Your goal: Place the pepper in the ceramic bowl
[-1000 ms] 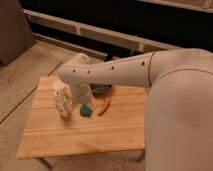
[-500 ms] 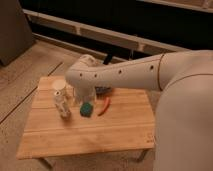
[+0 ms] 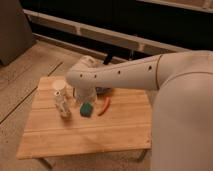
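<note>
The pepper (image 3: 104, 106), small, slender and red-orange, lies on the wooden table (image 3: 115, 130) near its middle. The ceramic bowl (image 3: 106, 91) is a dark dish behind the pepper, mostly hidden by my white arm (image 3: 125, 75). My gripper (image 3: 85, 95) hangs from the arm's end over the table. It is just left of the pepper and bowl, above a teal sponge, and no object shows in it.
A teal-green sponge (image 3: 86, 109) lies left of the pepper. A small white cup (image 3: 59, 86) and a pale upright object (image 3: 63, 106) stand at the table's left. The table edges drop to a speckled floor, with a dark wall behind.
My arm's end and gripper have shifted slightly right, toward the pepper. The pepper, sponge and cup have not moved.
</note>
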Controlling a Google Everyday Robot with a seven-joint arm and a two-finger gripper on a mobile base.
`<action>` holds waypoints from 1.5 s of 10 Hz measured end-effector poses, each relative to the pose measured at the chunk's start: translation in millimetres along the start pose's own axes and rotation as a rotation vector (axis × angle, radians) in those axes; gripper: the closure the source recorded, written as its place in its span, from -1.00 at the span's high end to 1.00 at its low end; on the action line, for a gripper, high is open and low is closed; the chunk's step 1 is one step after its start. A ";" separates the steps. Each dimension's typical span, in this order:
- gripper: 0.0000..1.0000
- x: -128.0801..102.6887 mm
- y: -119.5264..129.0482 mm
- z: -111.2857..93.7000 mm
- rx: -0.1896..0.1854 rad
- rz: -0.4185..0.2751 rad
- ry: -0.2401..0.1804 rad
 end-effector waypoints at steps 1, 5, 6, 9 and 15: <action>0.30 -5.6 -11.7 4.9 0.008 0.032 0.002; 0.30 -21.2 -53.5 20.0 0.045 0.169 0.010; 0.30 -24.8 -64.0 24.3 0.026 0.218 0.016; 0.30 -34.0 -80.7 29.1 -0.011 0.277 0.005; 0.30 -33.2 -107.9 55.1 0.059 0.338 0.056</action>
